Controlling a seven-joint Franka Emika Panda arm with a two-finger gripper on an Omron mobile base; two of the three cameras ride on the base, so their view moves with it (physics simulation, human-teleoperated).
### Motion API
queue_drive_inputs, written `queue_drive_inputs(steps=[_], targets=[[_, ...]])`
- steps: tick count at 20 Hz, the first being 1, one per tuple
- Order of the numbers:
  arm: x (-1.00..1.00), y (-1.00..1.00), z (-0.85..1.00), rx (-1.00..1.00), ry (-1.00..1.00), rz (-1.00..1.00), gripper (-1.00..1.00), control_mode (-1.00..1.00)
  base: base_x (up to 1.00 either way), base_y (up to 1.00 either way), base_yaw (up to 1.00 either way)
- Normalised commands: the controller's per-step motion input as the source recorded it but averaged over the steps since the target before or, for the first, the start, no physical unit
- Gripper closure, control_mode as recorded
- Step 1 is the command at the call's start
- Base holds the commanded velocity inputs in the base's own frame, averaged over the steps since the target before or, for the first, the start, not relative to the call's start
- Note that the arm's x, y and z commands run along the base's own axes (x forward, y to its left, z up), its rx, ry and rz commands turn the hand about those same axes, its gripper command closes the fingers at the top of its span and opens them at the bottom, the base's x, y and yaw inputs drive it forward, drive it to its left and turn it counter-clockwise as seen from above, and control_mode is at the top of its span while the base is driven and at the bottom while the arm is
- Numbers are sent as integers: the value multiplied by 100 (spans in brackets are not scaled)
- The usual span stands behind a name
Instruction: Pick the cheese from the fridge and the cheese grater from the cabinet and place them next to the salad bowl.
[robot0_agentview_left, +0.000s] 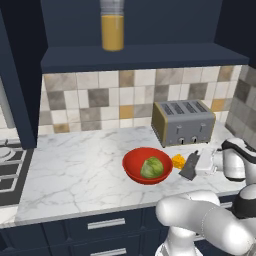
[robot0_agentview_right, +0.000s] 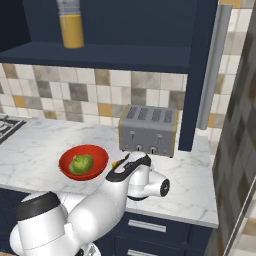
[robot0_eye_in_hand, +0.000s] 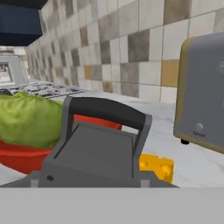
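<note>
Matt grey metal cheese grater (robot0_eye_in_hand: 94, 151)

The arm reaches low and forward, gripper (robot0_agentview_left: 196, 163) level (jaw state unclear).

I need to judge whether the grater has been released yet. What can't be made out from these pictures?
- Fingertips: in the left base view the cheese grater covers the gripper; grip unclear.
- Grater's base: cut off by the hand view's bottom edge.
- Cheese: in the right base view, mostly behind the arm.
- Jar: top cut off in both base views.

Toaster (robot0_agentview_left: 184, 121) and salad bowl (robot0_agentview_left: 147, 165) flank the cheese (robot0_agentview_left: 178, 161).
</note>
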Motion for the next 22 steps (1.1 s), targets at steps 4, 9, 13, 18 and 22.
queue_drive_inputs(steps=[4,9,13,18,22], targets=[[0,48,-32,-14,-8,1,100,-100,0,0,0],[0,39,-34,-14,-1,0,100,-100,0,0,0],[-1,18,-40,-5,0,0,100,-100,0,0,0],[0,15,-43,-1,0,0,100,-100,0,0,0],[0,13,-37,0,0,0,100,-100,0,0,0]])
